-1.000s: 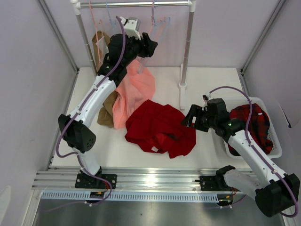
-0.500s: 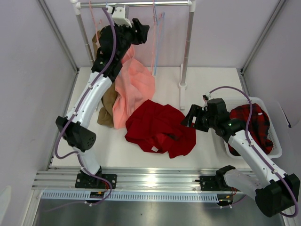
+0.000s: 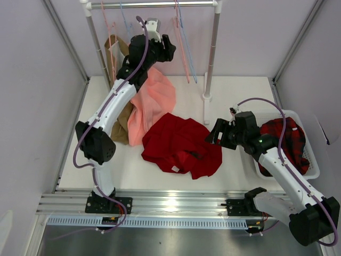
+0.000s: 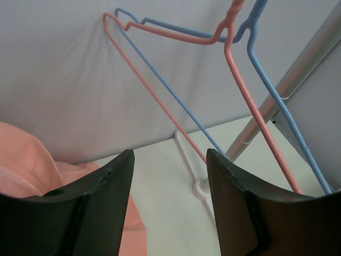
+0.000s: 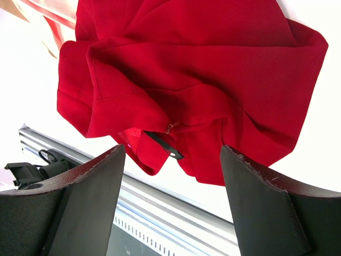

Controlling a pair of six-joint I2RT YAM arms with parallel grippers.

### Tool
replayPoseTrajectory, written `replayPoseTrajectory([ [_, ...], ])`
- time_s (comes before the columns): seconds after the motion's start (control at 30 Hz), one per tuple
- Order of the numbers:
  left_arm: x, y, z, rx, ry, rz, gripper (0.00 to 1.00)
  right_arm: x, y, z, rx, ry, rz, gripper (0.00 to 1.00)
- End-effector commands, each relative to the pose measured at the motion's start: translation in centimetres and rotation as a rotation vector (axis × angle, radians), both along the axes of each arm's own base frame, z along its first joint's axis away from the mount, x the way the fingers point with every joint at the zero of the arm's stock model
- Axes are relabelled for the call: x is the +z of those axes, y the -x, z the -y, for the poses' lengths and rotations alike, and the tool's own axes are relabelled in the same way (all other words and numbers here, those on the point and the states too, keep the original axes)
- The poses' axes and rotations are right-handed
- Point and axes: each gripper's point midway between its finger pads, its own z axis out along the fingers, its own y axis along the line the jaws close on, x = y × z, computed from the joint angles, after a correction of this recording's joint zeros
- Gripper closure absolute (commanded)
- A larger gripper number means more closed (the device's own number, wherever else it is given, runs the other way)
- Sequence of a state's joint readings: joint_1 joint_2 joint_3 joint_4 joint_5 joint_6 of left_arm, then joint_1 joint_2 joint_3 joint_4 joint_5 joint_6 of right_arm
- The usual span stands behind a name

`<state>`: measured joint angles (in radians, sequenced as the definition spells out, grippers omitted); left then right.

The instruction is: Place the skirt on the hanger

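Note:
The skirt [image 3: 181,144] lies crumpled and dark red on the table's middle, and it fills the right wrist view [image 5: 197,80]. My right gripper [image 3: 213,133] [image 5: 173,149] hovers open at its right edge, holding nothing. The pale pink hanger [image 3: 181,45] [image 4: 145,72] hangs on the rail beside a light blue hanger [image 3: 189,58]. My left gripper [image 3: 166,50] [image 4: 170,154] is raised just left of these hangers. It is open, apart from them, with nothing between its fingers.
A salmon-pink garment [image 3: 152,104] lies below the left arm. A brown garment [image 3: 114,53] hangs at the rail's left end. The rack's right post [image 3: 211,58] stands behind the skirt. A white basket [image 3: 314,170] with plaid cloth [image 3: 287,141] sits at the right.
The left wrist rose toward the rail, then came back down and right. The pink and blue hangers swung to the right. The right arm and skirt stayed still.

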<state>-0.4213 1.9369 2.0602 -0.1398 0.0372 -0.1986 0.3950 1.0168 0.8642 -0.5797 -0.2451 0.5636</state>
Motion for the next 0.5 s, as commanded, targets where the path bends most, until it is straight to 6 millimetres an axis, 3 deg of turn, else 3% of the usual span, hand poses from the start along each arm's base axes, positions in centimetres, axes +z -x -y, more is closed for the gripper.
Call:
replayPoseTrajectory([
  [0.0, 3.7, 1.4, -0.6, -0.006, 0.018, 0.085, 0.38, 0.3, 0.2, 0.0, 0.016, -0.004, 0.013, 0.22],
  [0.13, 4.8, 2.0, -1.5, 0.025, 0.027, 0.097, 0.37, 0.3, 0.2, -0.1, 0.018, -0.007, 0.015, 0.22],
  [0.27, 7.2, 3.4, -2.2, 0.033, 0.051, 0.140, 0.33, 0.2, 0.1, -0.1, 0.020, -0.006, 0.012, 0.22],
  [0.47, 8.6, 4.4, -2.4, 0.022, 0.070, 0.167, 0.31, 0.3, 0.1, -0.2, 0.020, -0.013, 0.015, 0.22],
])
